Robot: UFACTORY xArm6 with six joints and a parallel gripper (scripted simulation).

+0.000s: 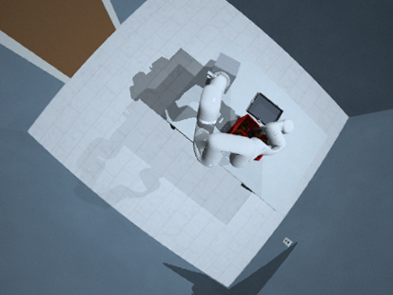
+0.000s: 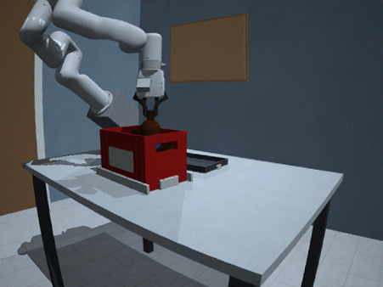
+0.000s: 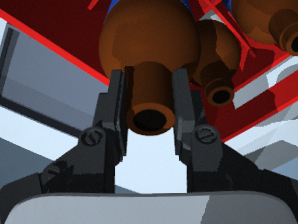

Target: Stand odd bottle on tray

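My gripper (image 2: 150,115) (image 3: 149,88) is shut on the neck of a brown bottle (image 2: 151,127) (image 3: 150,35), which hangs upright. Its shoulder shows above the rim of the red crate (image 1: 246,120) (image 2: 165,168) (image 3: 55,32); its lower part is hidden inside. A smaller-looking brown bottle (image 3: 216,55) stands beside it in the crate, and another bottle (image 3: 260,20) shows at the upper right of the wrist view. The remaining bottles are not clearly seen. The dark tray (image 1: 266,108) (image 2: 205,164) (image 3: 45,70) lies flat beside the crate with no bottle on it. The arm hides the gripper in the top view.
Low pale strips (image 2: 124,181) and a pale block (image 2: 169,182) stand against the crate's base. A small pale block (image 2: 218,166) sits at the tray's edge. The crate's near walls rise around the held bottle. The arm's grey base (image 1: 226,65) (image 2: 120,110) is behind the crate.
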